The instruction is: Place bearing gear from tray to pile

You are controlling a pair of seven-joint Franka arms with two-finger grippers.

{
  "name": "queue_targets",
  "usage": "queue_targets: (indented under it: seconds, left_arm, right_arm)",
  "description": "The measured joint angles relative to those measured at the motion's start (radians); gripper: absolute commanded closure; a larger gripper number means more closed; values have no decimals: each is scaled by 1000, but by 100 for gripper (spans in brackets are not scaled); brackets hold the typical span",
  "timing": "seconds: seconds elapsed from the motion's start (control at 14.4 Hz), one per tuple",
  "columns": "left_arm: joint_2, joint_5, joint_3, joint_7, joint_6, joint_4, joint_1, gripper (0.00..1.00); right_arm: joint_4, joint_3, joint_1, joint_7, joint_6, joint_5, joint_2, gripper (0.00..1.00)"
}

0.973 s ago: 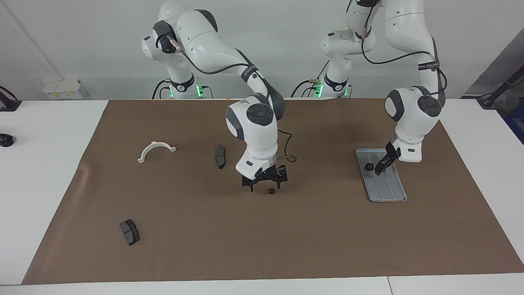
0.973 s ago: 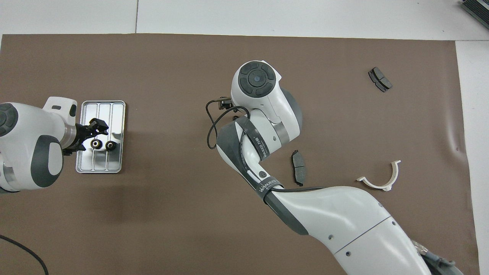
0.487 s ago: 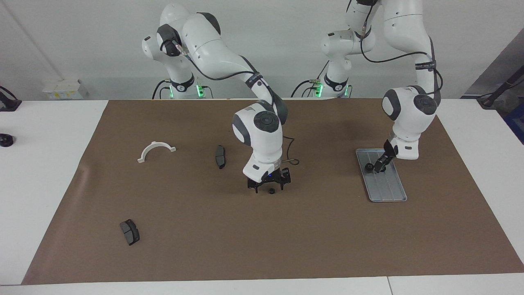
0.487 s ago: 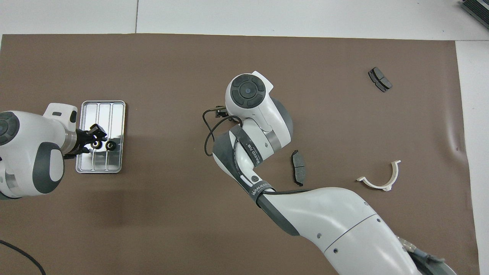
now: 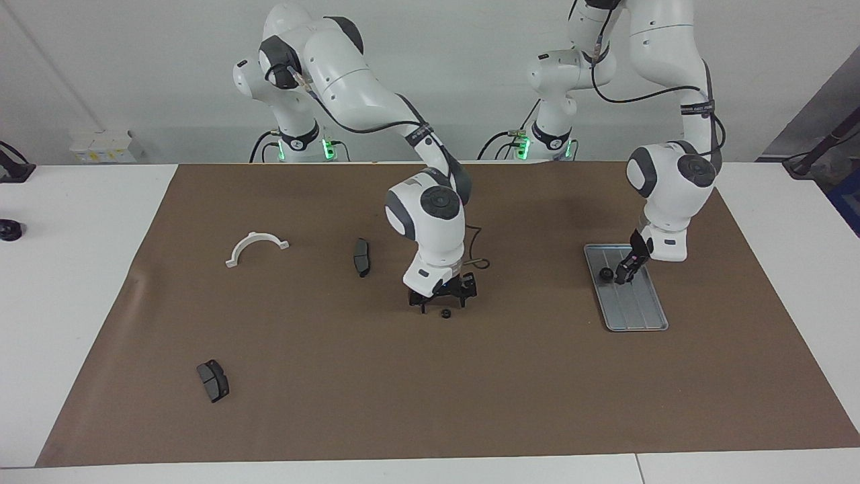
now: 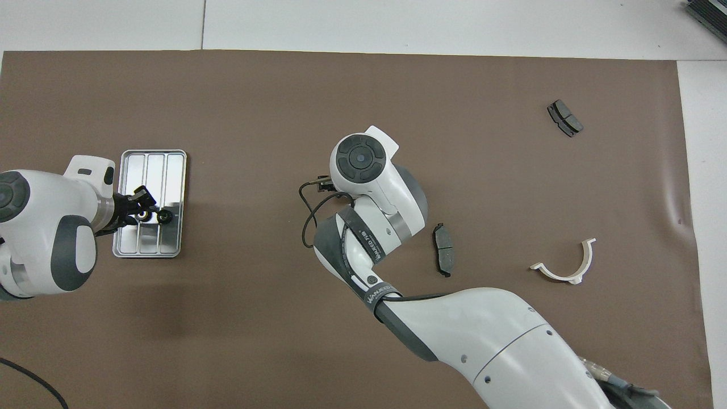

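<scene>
Down in the tray [image 5: 637, 310], left fingers [image 5: 624, 275] straddle a gear [image 6: 145, 215], grip unclear.

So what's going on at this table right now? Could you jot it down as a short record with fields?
tray: toward the left arm's end of the table, two gears in it
left gripper: down in the tray at one gear
other tray gear: beside it, free
right gripper: open, over a small gear on the mat
pile: white half-ring bracket, two brake pads, scattered
</scene>
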Motion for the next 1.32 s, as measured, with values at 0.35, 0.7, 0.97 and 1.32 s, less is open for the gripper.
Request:
queue_targets:
  seconds: [0.35, 0.7, 0.97, 1.32]
  left_arm:
    - [-6, 3, 0, 3, 12, -9, 2, 100]
    - [-9, 3, -7, 24, -60, 54, 1, 100]
    - [-31, 3, -24, 66, -246, 227, 0, 100]
    - [-34, 3, -48, 69, -344, 320, -58, 100]
  right_arm:
    - [-39, -2, 5, 0, 0, 0, -14, 21]
    - [-47, -6, 3, 0, 12, -4, -29, 37]
    - [-59, -6, 1, 0, 80, -4, -29, 37]
    - [-76, -9, -5, 0, 138, -4, -29, 45]
